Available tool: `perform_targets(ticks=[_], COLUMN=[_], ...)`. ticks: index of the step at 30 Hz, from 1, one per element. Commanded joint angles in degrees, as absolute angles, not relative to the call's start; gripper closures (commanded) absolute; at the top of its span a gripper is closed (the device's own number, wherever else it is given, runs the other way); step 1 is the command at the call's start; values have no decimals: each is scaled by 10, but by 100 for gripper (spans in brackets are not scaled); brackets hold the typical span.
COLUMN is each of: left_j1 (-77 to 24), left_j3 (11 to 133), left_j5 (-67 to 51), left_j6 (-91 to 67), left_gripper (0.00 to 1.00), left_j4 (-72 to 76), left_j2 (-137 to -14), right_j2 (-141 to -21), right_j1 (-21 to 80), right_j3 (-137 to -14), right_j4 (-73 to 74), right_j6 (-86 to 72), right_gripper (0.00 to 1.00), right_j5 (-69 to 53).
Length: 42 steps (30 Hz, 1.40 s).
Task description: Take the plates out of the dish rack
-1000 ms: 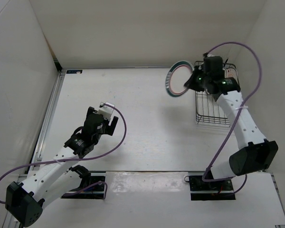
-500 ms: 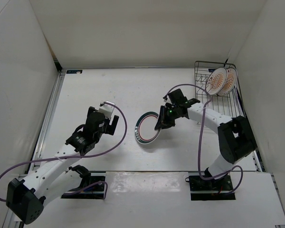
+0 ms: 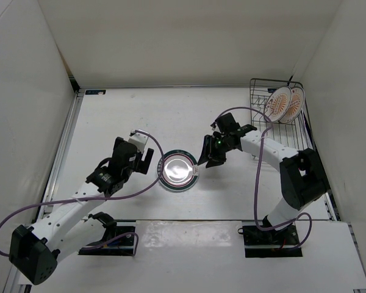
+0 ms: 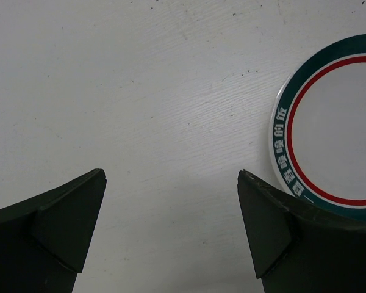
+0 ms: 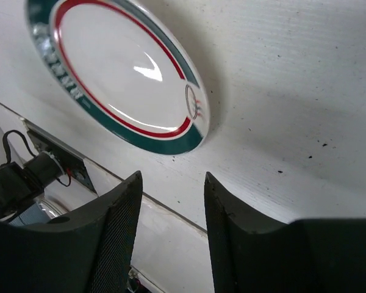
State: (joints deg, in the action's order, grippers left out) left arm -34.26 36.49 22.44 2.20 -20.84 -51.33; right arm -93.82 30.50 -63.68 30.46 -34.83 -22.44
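While the green-rimmed plate (image 3: 178,170) lies flat, face up, the right gripper (image 3: 203,160) gapes, seemingly empty.

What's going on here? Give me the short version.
The robot is unloading plates from the dish rack. The green-rimmed plate lies flat on the table between the arms. The right gripper sits open beside it, holding nothing. The left gripper is open too, close to the plate's other side. Two orange sunburst plates stand upright in the rack.
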Motion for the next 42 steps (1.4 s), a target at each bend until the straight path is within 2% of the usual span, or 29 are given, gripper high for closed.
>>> perform_targets(ticks=[1,3,5,6,8,9,13,17,19,21,23,24,28,32,34,39,42], left_j1=[-344,-344,-344,-344,-344,-344,-344,-344,-344,-344,-345,-345,-344,-345,-344,-344,-345], left_j3=[386,388,393,394,396,397,400,410,414,417,422,422,424,425,426,433,434], left_j5=[212,212,207,203,198,196,191,189,188,185,183,183,189,200,200,201,200], left_j6=[11,10,6,5,4,4,4,-13,-14,-16,-17,-18,-18,-18,-16,-13,-11], left_gripper=[0,0,0,0,0,0,0,0,0,0,0,0,0,0,0,0,0], left_j4=[-215,-217,-224,-226,-230,-230,-242,-250,-250,-257,-261,-265,-269,-272,-276,-282,-283], left_j2=[-516,-526,-531,-536,-542,-544,-555,-562,-569,-578,-583,-582,-572,-559,-556,-555,-554], right_j2=[-940,-940,-941,-943,-944,-945,-939,-949,-964,-987,-999,-1011,-1013,-1017,-1033,-1122,-1137], right_j1=[308,310,310,311,312,312,306,284,251,193,159,110,30,-25,-30,-50,-70], right_j3=[-650,-654,-660,-665,-671,-672,-714,-893,-1013,-1104,-1135,-1156,-1127,-1085,-1086,-1177,-1172], right_j4=[328,331,335,337,349,352,400,556,585,618,621,618,553,494,463,498,494], right_j6=[-345,-343,-331,-330,-323,-323,-289,-207,-178,-178,-190,-219,-275,-273,-243,-197,-191], right_gripper=[51,51,58,75,94,100,100,100,100,89,78,76,53,51,44,36,34], right_j5=[-211,-209,-214,-215,-213,-208,-157,-72,-15,-3,22,29,137,173,171,207,215])
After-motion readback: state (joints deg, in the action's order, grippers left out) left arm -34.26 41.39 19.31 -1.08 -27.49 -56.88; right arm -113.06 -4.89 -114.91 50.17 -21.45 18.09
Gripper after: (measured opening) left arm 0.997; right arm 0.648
